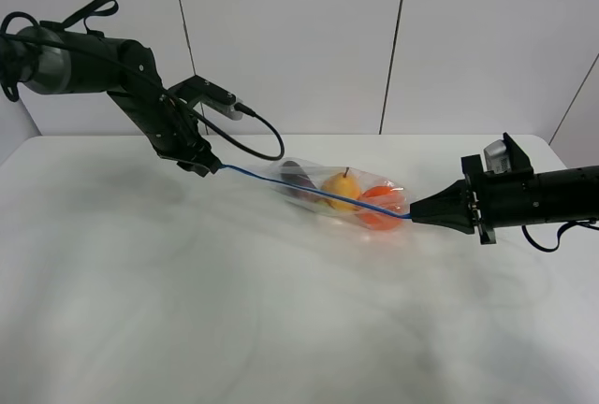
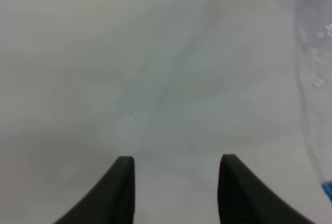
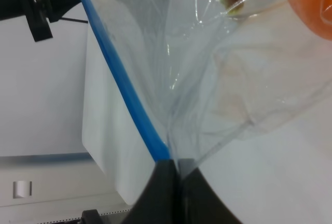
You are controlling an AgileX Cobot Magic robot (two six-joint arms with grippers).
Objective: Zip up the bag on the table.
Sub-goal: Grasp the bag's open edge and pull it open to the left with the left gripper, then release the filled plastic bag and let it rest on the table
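Left wrist view: my left tool [image 2: 177,157] gapes empty, right tool [image 3: 175,163] pinches the bag [image 3: 207,79] by its blue strip [image 3: 122,81]; zipped, I judge; next, withdraw

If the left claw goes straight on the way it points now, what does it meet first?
Probably the bare table: the open left claw faces only white surface, and the bag lies off to one side of its line.
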